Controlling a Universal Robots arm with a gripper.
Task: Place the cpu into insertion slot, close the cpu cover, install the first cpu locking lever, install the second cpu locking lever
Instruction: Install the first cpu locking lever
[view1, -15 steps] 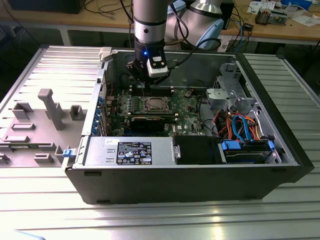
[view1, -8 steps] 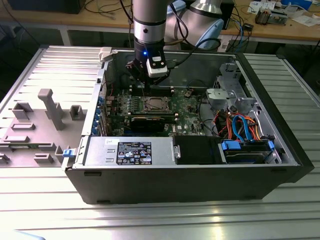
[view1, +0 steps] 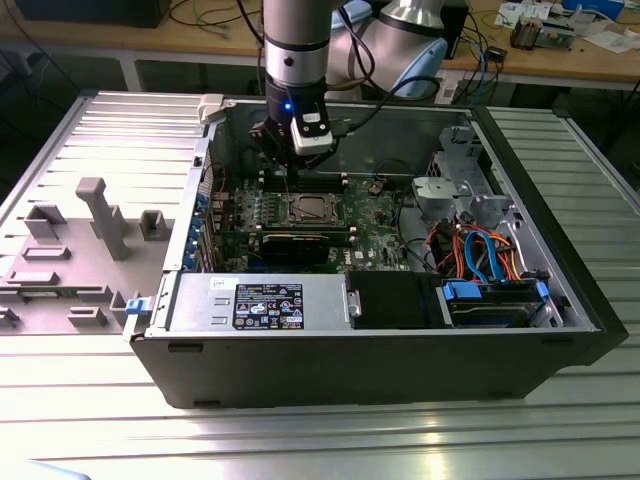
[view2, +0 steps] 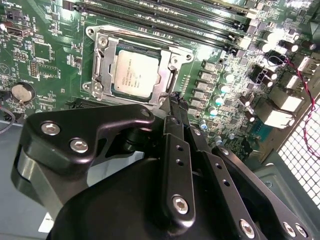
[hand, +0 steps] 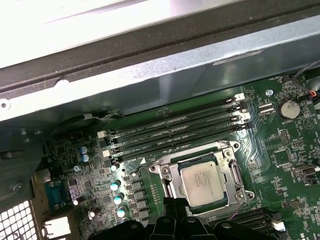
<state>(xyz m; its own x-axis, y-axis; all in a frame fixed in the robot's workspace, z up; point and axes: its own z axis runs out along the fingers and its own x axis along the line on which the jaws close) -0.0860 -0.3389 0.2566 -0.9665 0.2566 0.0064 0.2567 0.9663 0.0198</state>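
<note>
Gripper (view2: 176, 101): fingers drawn together, nothing held between them. In both wrist views the tip hangs over the green board (view2: 50, 65), just beside the insertion slot (view2: 101, 85), at the slot edge facing the board's ports.

The cpu (view2: 136, 75) is seated inside the insertion slot and lies flat. It is a small square chip with a dull silver-grey metal top that carries fine dark print, and it is paler than the metal around it. The cpu cover (hand: 234, 172) lies flat on the insertion slot, its square window framing the chip top.

In the exterior view the insertion slot is inside the open computer case (view1: 400, 350), with the arm (view1: 297, 50) standing upright above the slot
</note>
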